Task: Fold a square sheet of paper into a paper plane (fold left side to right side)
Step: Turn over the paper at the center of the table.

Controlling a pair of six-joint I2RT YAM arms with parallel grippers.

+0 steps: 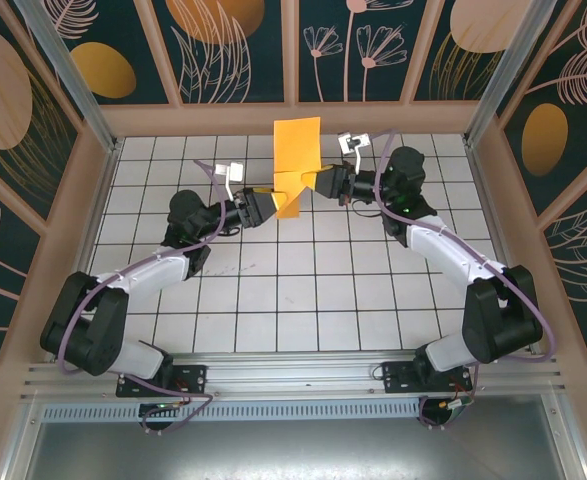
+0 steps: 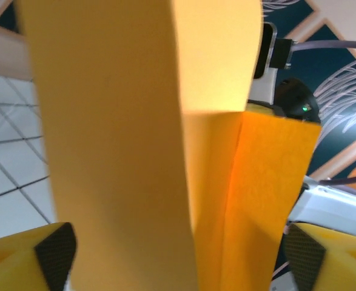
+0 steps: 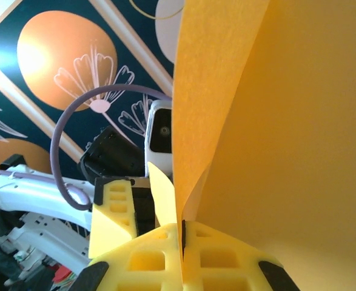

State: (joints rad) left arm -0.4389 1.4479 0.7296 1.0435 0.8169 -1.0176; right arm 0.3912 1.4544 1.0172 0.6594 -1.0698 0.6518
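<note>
The orange-yellow sheet of paper (image 1: 296,150) is held up off the table at the back middle, creased into overlapping layers, its upper part standing upright. My right gripper (image 1: 318,183) is shut on its right edge; in the right wrist view the yellow fingers (image 3: 159,260) meet on the paper (image 3: 287,151). My left gripper (image 1: 270,203) is at the lower left of the paper and open. In the left wrist view its fingers (image 2: 26,260) stand wide apart, with the paper (image 2: 135,121) hanging between them.
The white tiled table (image 1: 293,290) lies below both arms. Wooden frame walls with dark floral panels (image 1: 223,40) close the back and sides. The right arm's wrist (image 2: 290,100) shows just behind the paper, and the left gripper's finger (image 3: 114,212) is close to the right gripper.
</note>
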